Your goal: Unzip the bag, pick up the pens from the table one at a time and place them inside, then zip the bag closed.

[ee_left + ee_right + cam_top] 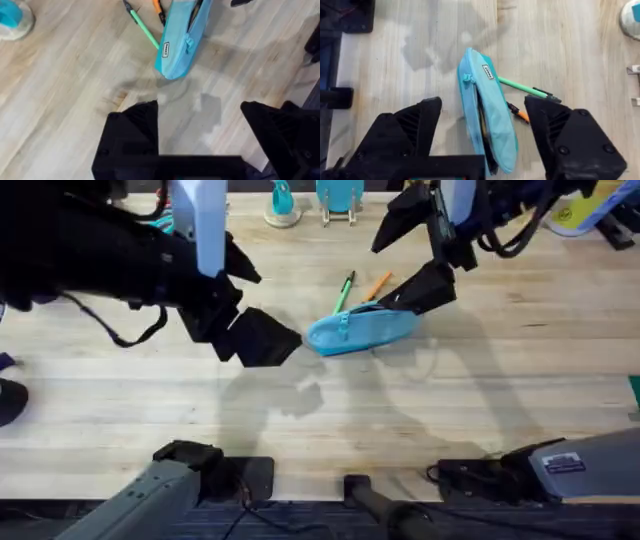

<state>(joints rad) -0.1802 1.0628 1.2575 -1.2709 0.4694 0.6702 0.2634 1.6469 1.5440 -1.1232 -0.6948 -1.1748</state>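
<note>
The light blue bag (360, 330) lies on the table (480, 410), a little behind its middle. A dark gap runs along its top, so the zipper is open (490, 115) (180, 42). Just behind the bag lie the green pen (345, 290) (142, 27) (522, 87) and the orange pen (378, 285) (520, 114) (158, 7), close together. My right gripper (415, 255) (484, 102) hangs open over the bag's right end, holding nothing. To the left of the bag my left gripper (255, 300) (200, 107) is wide open and empty.
A teal and white round object (283, 205) (12, 20) and a teal stand (340, 198) are at the table's back edge. A yellow item (570, 215) is at the back right. Bare wood stretches in front of the bag.
</note>
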